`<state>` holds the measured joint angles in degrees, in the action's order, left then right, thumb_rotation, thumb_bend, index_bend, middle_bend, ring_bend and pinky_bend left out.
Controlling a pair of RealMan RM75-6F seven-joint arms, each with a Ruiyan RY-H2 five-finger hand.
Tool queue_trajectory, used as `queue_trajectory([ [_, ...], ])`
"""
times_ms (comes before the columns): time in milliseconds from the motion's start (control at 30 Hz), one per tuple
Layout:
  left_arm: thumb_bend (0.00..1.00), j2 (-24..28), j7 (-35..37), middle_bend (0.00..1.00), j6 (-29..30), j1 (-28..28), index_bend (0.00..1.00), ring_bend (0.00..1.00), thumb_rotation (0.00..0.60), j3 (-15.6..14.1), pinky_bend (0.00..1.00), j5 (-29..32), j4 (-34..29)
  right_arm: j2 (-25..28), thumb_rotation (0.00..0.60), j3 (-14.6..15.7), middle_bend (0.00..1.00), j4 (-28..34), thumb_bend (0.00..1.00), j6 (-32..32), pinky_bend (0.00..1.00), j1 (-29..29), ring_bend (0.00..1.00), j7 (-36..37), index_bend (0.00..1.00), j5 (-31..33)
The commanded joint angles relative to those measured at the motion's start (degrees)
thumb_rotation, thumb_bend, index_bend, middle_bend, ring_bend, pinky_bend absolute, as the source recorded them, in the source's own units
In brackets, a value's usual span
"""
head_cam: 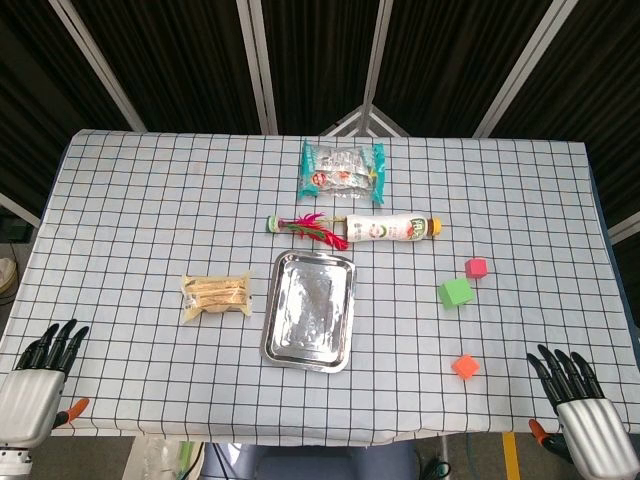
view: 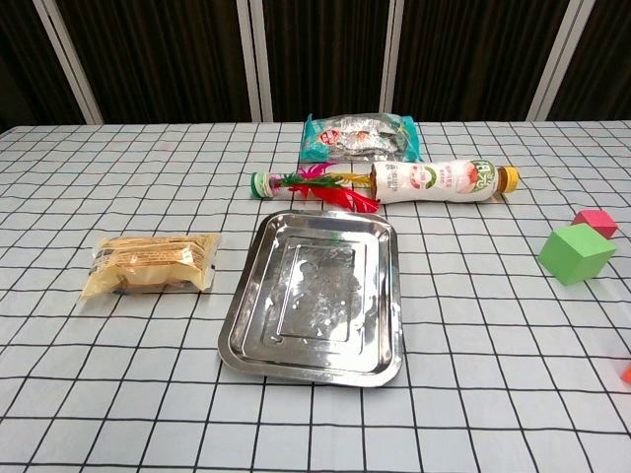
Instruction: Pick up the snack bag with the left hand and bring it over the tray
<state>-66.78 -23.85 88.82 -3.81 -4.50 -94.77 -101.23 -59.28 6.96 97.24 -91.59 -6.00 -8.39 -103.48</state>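
Note:
A clear snack bag (head_cam: pixel 217 294) of tan sticks lies flat on the checked cloth, just left of the steel tray (head_cam: pixel 310 312). The chest view shows the same bag (view: pixel 148 264) and the bare tray (view: pixel 315 296) side by side, a short gap between them. My left hand (head_cam: pixel 42 372) hovers over the table's front left corner, fingers spread, holding nothing, well short of the bag. My right hand (head_cam: pixel 578 400) hovers over the front right corner, fingers likewise apart and holding nothing. Neither hand appears in the chest view.
Behind the tray lie a feathered shuttlecock (head_cam: pixel 305 226), a white bottle (head_cam: pixel 392 229) on its side and a teal packet (head_cam: pixel 343 171). To the right are a pink cube (head_cam: pixel 476 267), a green cube (head_cam: pixel 456 292) and an orange cube (head_cam: pixel 465 367).

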Motion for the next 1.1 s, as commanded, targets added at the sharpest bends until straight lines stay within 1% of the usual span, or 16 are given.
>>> queue_trajectory([
  [33,0.07,-0.53,0.3,0.01,0.02,0.4,0.0,0.04,0.6,0.43,0.17,-0.36,0.47,0.03,0.6,0.2,0.0,0.05,0.31,-0.03,0.0,0.01,0.0,0.08,0.0,-0.37],
  [100,0.07,-1.7,0.65,0.0,-0.69,1.24,0.0,0.03,0.6,1.16,0.17,-0.28,1.11,0.2,0.6,0.28,0.0,0.03,0.31,-0.09,0.0,0.01,0.0,0.57,0.0,-0.38],
  [233,0.07,-5.06,-0.45,0.0,-4.3,4.31,0.0,0.02,0.6,3.29,0.17,0.71,1.57,0.76,0.6,0.15,0.0,-0.03,0.31,0.09,0.0,0.2,0.0,2.13,0.0,0.4],
  [300,0.09,-7.06,-2.8,0.0,-6.89,6.04,0.0,0.0,0.6,4.66,0.17,2.44,1.44,1.13,0.6,0.11,0.0,0.05,0.31,0.12,0.0,0.35,0.0,3.05,0.0,0.57],
  [400,0.1,-11.74,-9.83,0.0,-11.09,9.0,0.0,0.0,0.6,7.7,0.17,7.42,1.08,1.67,0.6,0.1,0.0,-0.11,0.31,0.15,0.0,0.71,0.0,4.52,0.0,0.43],
  [433,0.1,-12.9,-11.13,0.0,-11.94,9.73,0.0,0.0,0.6,8.38,0.17,8.45,1.11,1.78,0.6,0.1,0.0,-0.16,0.31,0.25,0.0,0.81,0.0,4.82,0.0,0.46],
  [467,0.1,-15.51,-13.56,0.0,-13.84,11.46,0.0,0.0,0.6,9.8,0.17,10.54,1.51,2.02,0.6,0.1,0.0,-0.21,0.31,0.56,0.0,1.06,0.0,5.62,0.0,0.62],
  [533,0.1,-18.63,-16.43,0.0,-15.61,13.39,0.0,0.0,0.6,11.39,0.17,13.05,2.48,2.34,0.6,0.02,0.0,-0.31,0.31,0.88,0.0,1.39,0.0,6.7,0.0,0.89],
  [600,0.1,-22.42,-20.39,0.0,-17.5,15.85,0.0,0.0,0.6,13.26,0.17,16.08,4.11,2.71,0.6,-0.17,0.0,-0.78,0.31,1.34,0.0,1.76,0.0,7.96,0.0,1.55],
  [700,0.1,-26.65,-24.52,0.0,-19.66,18.96,0.0,0.0,0.6,15.91,0.17,20.15,6.47,3.23,0.6,-0.57,0.0,-1.07,0.31,2.07,0.0,2.25,0.0,9.92,0.0,2.94],
  [767,0.1,-29.93,-27.21,0.0,-20.86,21.61,0.0,0.0,0.6,18.01,0.17,23.22,9.24,3.66,0.6,-0.93,0.0,-1.49,0.31,2.93,0.0,2.75,0.0,11.45,0.0,4.2],
  [833,0.1,-32.25,-28.76,0.01,-22.23,23.93,0.0,0.0,0.6,19.49,0.17,25.88,12.2,3.87,0.6,-1.27,0.0,-1.74,0.31,3.93,0.0,3.2,0.0,12.16,0.0,5.44],
  [900,0.13,-33.93,-29.98,0.03,-23.82,26.13,0.0,0.02,0.6,20.78,0.17,28.7,14.81,3.98,0.6,-1.61,0.0,-1.74,0.31,4.71,0.0,3.56,0.0,12.67,0.0,6.53],
  [1033,0.19,-36.02,-30.59,0.08,-25.16,29.43,0.01,0.06,0.6,22.28,0.19,31.32,18.37,4.01,0.6,-2.07,0.0,-1.6,0.31,5.61,0.0,3.98,0.0,12.61,0.0,7.82],
  [1100,0.19,-36.88,-30.97,0.13,-25.91,30.87,0.04,0.09,0.6,22.51,0.21,32.69,20.31,4.0,0.6,-2.29,0.0,-1.48,0.31,5.93,0.0,4.12,0.0,12.44,0.0,8.42],
])
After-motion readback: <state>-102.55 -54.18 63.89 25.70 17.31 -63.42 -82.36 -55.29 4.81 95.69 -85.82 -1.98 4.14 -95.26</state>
